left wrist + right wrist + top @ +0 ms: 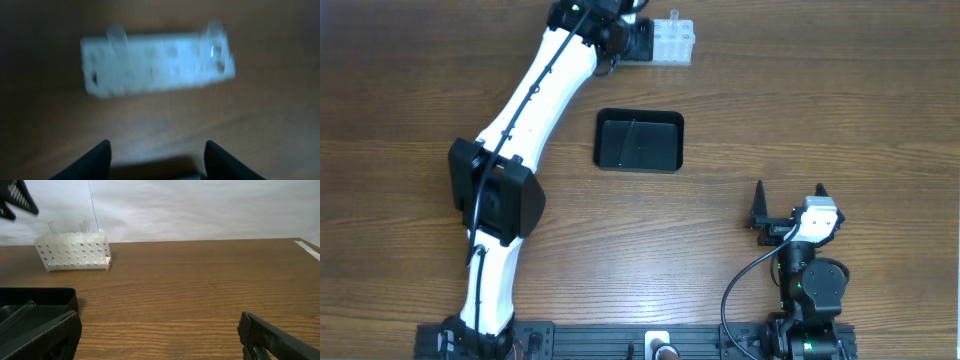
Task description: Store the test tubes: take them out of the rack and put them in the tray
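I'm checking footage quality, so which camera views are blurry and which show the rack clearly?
Left wrist view: heavily blurred; the rack is a pale smear, its tubes hard to count. Top view: sharp and evenly lit, rack and black tray both crisp. Right wrist view: the distant rack is clear; the tray, closer in, looks dark and soft.

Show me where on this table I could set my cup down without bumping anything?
Most bare table lies right of the tray and the rack, beyond the right gripper. The far left, outside the left arm, is bare too, as is the middle strip between tray and near edge. Crowded: the top, where the left gripper hangs by the rack.
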`<move>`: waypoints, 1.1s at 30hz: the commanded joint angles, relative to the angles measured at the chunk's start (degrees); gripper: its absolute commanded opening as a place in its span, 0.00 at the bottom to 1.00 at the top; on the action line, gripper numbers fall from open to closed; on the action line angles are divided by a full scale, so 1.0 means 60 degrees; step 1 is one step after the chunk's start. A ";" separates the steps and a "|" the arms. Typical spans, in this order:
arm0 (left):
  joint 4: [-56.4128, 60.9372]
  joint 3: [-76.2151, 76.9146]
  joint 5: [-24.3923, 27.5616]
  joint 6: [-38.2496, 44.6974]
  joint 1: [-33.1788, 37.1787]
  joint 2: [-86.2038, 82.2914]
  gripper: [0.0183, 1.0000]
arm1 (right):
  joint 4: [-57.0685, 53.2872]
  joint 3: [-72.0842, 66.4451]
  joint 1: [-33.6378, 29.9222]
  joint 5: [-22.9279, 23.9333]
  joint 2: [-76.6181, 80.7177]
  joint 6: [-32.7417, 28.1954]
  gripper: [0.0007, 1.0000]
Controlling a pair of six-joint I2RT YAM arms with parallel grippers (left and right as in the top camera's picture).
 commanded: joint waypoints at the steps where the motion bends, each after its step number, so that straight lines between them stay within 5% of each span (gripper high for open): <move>1: 0.0517 0.0175 -0.1279 0.0073 0.0047 -0.0229 0.63 | -0.0036 -0.0051 0.0051 -0.0044 -0.0095 0.0091 0.99; 9: 0.1796 0.0175 -0.1818 0.0801 0.0237 0.0157 0.72 | -0.0036 -0.0051 0.0051 -0.0044 -0.0095 0.0091 0.99; 33: 0.4568 0.0175 -0.1887 0.1086 0.0306 0.1610 0.71 | -0.0036 -0.0051 0.0051 -0.0044 -0.0095 0.0091 0.99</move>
